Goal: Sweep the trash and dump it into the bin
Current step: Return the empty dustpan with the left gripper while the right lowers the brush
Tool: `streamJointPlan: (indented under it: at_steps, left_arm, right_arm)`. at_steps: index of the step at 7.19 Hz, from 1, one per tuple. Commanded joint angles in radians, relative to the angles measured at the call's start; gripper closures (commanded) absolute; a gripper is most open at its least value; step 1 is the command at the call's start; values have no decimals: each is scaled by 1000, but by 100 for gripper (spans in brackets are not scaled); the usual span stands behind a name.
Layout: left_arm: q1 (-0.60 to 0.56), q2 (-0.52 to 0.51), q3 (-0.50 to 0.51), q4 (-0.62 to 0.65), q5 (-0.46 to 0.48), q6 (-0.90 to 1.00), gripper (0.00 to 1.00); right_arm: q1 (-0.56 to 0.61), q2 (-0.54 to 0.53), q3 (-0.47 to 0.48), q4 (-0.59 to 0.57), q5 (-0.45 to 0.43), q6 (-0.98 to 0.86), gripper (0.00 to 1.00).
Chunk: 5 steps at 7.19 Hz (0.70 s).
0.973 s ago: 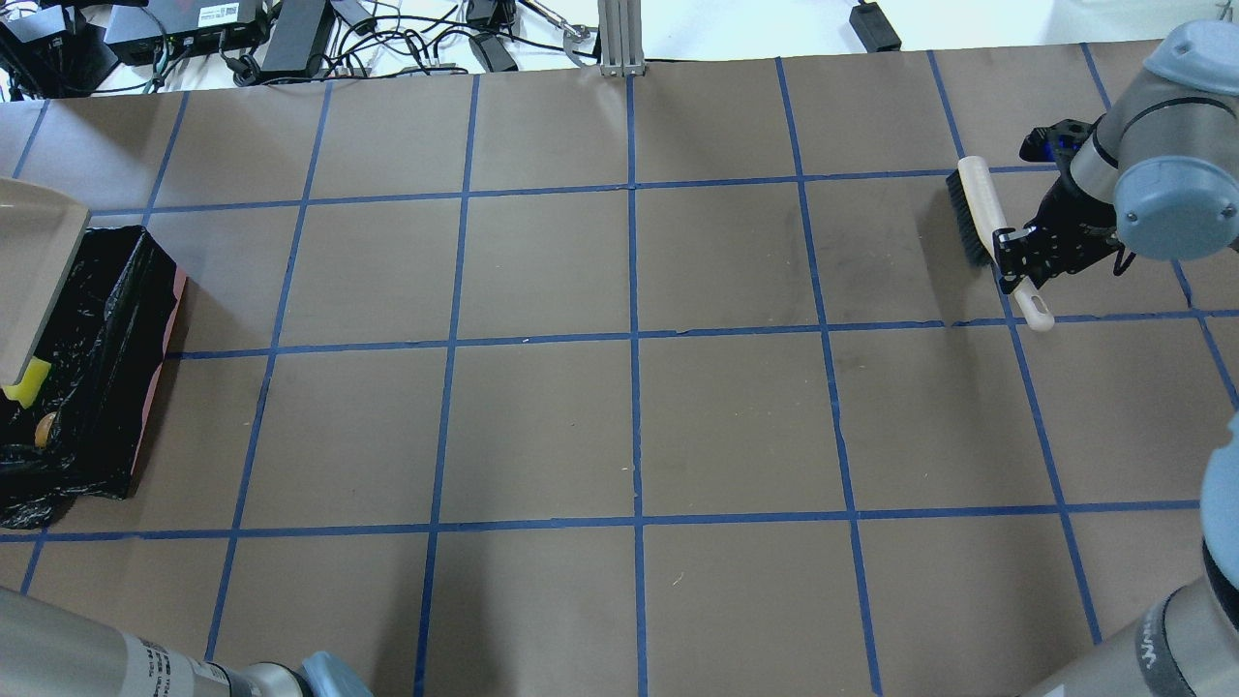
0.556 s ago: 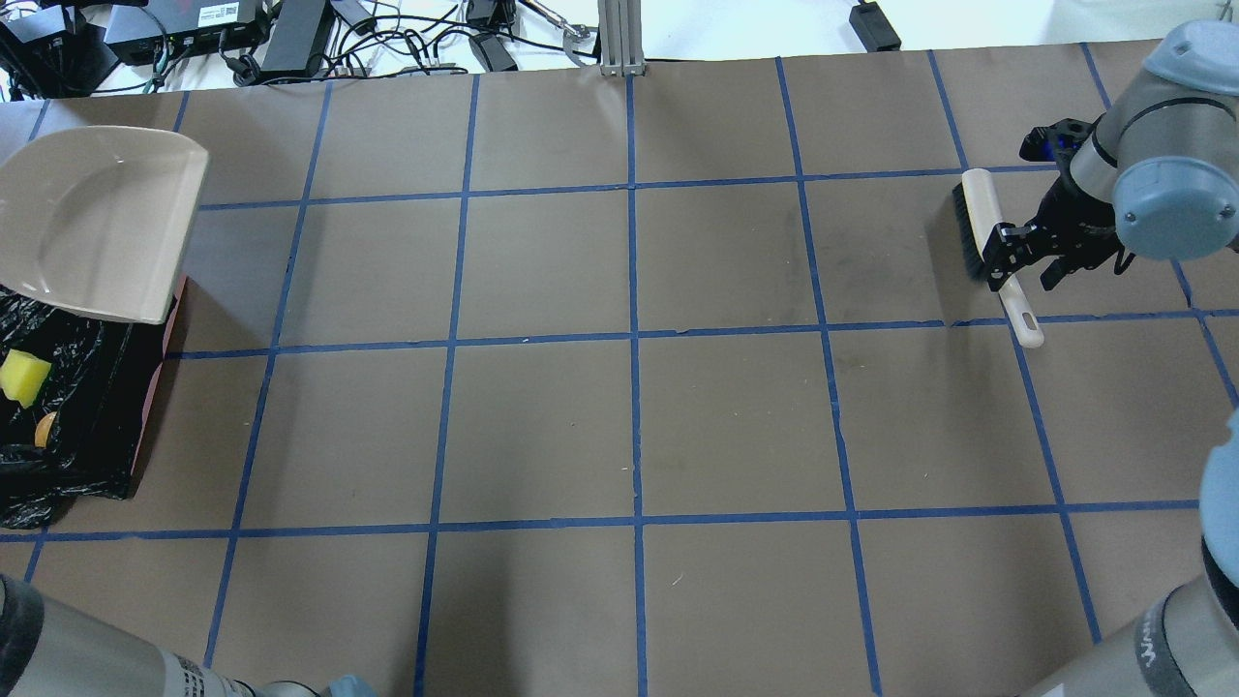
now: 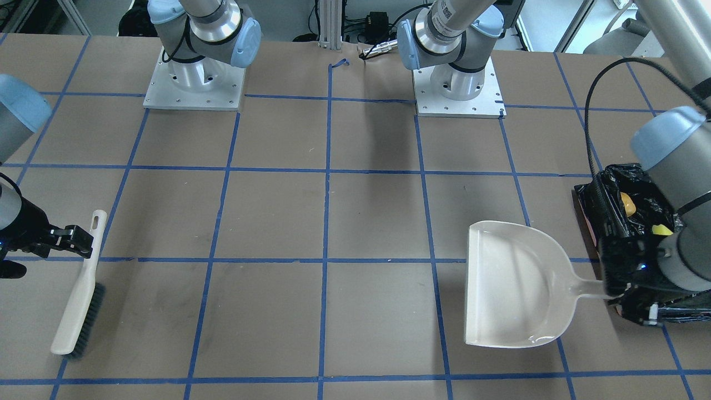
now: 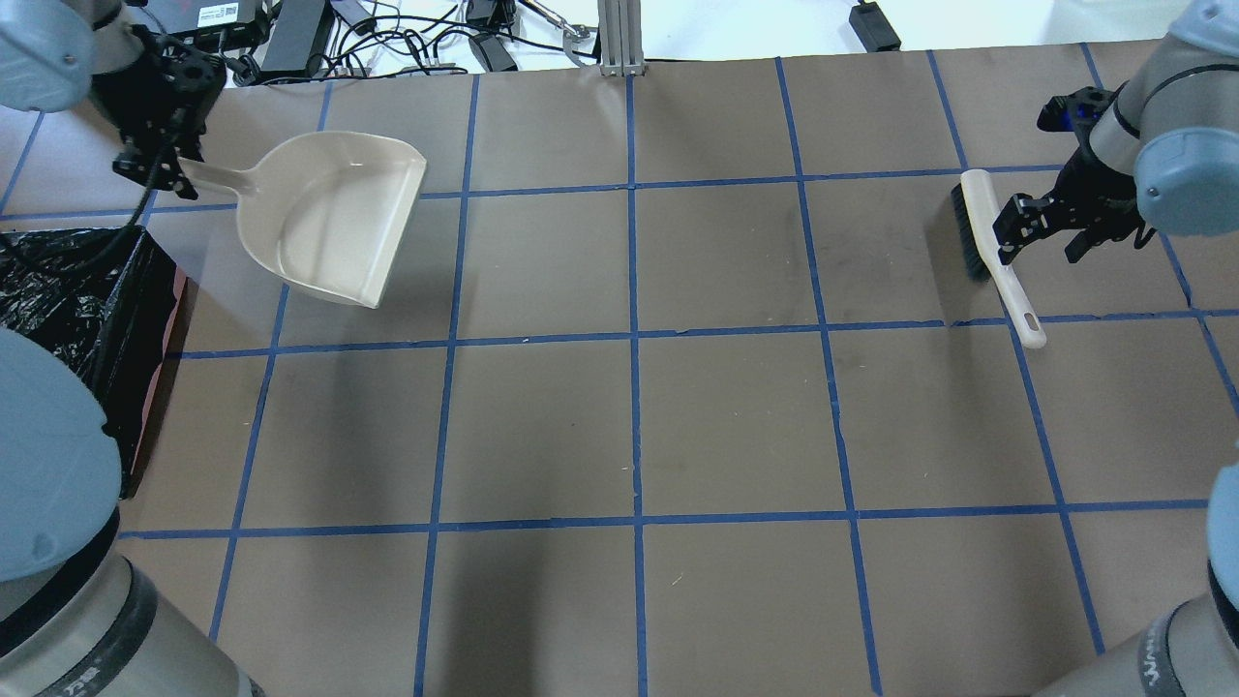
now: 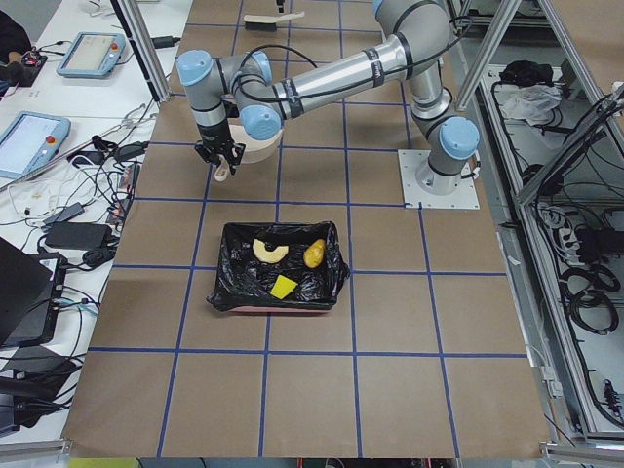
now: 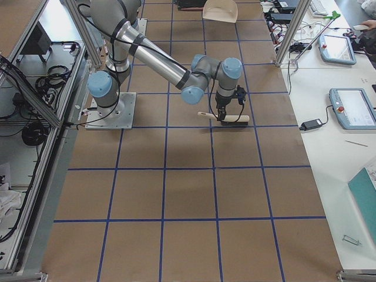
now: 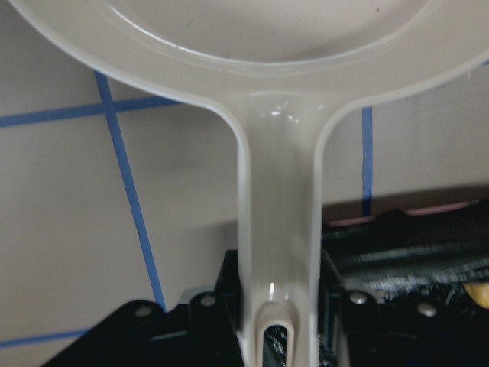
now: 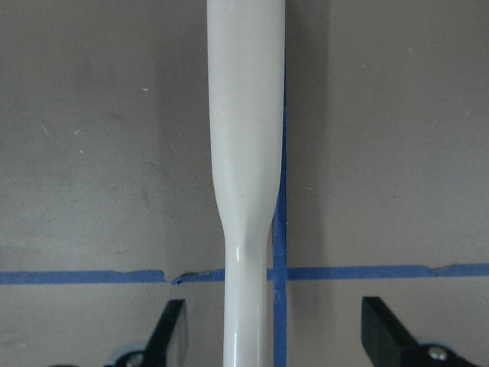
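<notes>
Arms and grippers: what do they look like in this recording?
The left arm and right arm are silver-grey tubes with light-blue joint caps and white lettering on a link. A black cable loops along the left arm. The left gripper and right gripper are black, two-fingered, each with a small blue light.

table (blue-taped grid) bears bin, brush, perhaps dustpan.

Overhead, I find the bin at nine o'clock cut by the frame edge and partly covered by the left arm; its trash is hidden there. My right wrist view crops the brush head at twelve.
</notes>
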State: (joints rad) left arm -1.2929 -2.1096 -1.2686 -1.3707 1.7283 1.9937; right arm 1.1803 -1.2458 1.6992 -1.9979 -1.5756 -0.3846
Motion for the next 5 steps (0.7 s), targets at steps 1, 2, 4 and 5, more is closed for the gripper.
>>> streamJointPlan:
  at_steps: [1,2,4,5]
  left_arm:
    - [-77,-87,-3,62,-1,-116,100]
    - [-103,-116,-3,118,-1,-134,100]
    - [-123,-144,-3,163,-1,-130,100]
    - [-126,-145,-5,163,-3,-130,100]
  right_arm:
    - [85,-111,-77,120,-7,13,0]
    - [179,-169,-146,266,-39,85,0]
    - [327,-291,-171,387,-43,232,0]
    - [353,-326,-171,399,-35,233,0]
